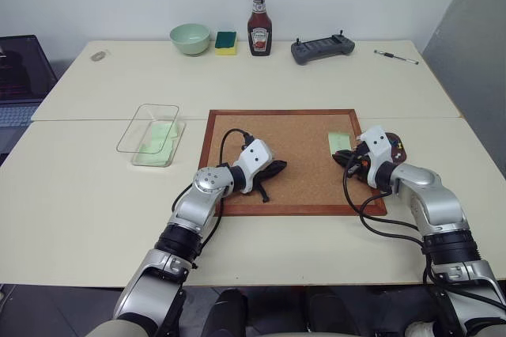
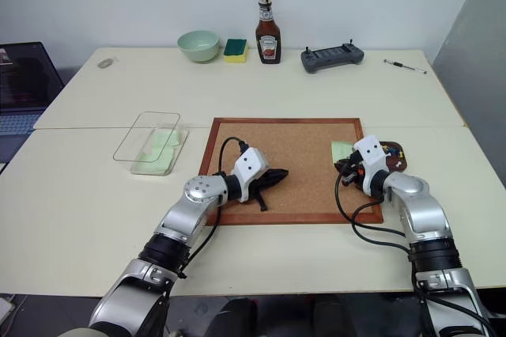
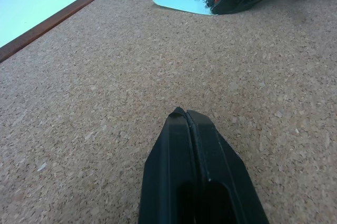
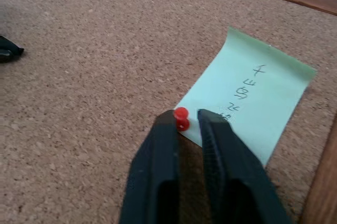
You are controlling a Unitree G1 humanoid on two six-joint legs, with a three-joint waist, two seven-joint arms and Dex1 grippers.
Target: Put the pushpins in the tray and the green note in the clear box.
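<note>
Right pincer (image 4: pixel 188 121) grips the red pushpin (image 4: pixel 181 118) at the green note (image 4: pixel 251 112) on the cork board (image 1: pixel 296 147); left pincer (image 3: pixel 188 119) closed, empty, over the board.

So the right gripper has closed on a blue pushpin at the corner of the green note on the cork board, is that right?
Not quite: the pushpin is red, not blue, as the right wrist view shows. The rest stands: the right gripper has closed on it at the corner of the green note on the cork board.
</note>
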